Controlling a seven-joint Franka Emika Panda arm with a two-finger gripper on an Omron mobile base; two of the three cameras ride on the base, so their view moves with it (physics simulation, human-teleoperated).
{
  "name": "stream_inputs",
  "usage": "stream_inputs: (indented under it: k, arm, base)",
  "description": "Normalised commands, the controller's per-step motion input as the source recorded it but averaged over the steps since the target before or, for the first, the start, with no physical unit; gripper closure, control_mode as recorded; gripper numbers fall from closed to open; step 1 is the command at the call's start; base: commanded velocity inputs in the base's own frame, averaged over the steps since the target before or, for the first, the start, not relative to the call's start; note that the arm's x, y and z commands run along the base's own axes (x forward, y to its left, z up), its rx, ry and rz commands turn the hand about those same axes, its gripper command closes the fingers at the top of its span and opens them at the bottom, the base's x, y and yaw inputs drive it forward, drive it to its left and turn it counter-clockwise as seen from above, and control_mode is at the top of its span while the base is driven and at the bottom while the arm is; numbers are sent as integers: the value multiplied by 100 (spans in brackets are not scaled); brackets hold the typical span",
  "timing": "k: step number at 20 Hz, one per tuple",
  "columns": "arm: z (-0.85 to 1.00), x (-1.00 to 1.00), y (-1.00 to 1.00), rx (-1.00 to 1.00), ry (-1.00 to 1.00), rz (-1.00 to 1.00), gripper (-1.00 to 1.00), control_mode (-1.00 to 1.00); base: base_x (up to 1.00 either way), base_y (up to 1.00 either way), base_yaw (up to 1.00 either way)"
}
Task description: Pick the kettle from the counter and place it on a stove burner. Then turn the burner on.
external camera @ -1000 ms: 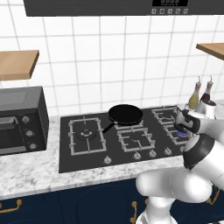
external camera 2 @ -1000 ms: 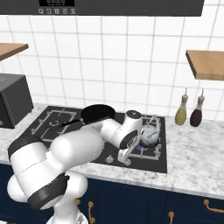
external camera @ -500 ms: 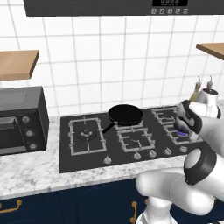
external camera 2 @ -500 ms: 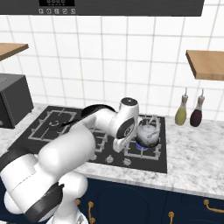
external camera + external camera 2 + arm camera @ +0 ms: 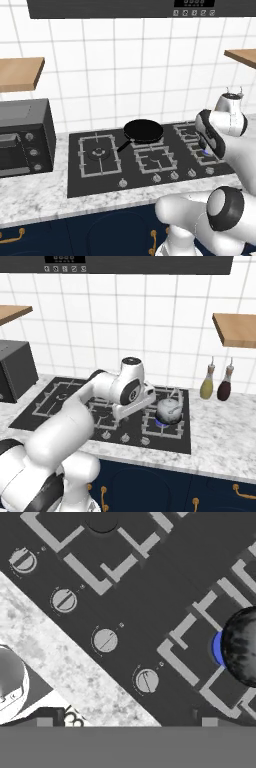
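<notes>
On the right front burner of the black glass stove [image 5: 55, 406] sits the rounded, shiny metal kettle [image 5: 169, 411], blue flame beneath. Compared with earlier, the arm has risen; claw spread, empty.

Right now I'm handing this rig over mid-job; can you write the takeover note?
Gripper: open, empty; the hand camera looks down on the knob row.
Kettle: sitting on the stove's front right burner, off the counter.
Burner: blue flame visible under the kettle, so it looks lit.
Done: pick, place, and apparently the knob turn.
Left: confirm the flame, then clear the arm.
</notes>
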Motion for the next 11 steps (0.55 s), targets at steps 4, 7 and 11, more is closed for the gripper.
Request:
stream_inputs:
  k: [4,7,11]
  arm:
    - [5,-38,38,0,0,-25,-100,-100]
    - [0,-40,34,2,0,-19,-100,-100]
    - [2,-54,31,4,0,-19,-100,-100]
  base:
    - [0,0,0]
    - [0,0,0]
    - [0,0,0]
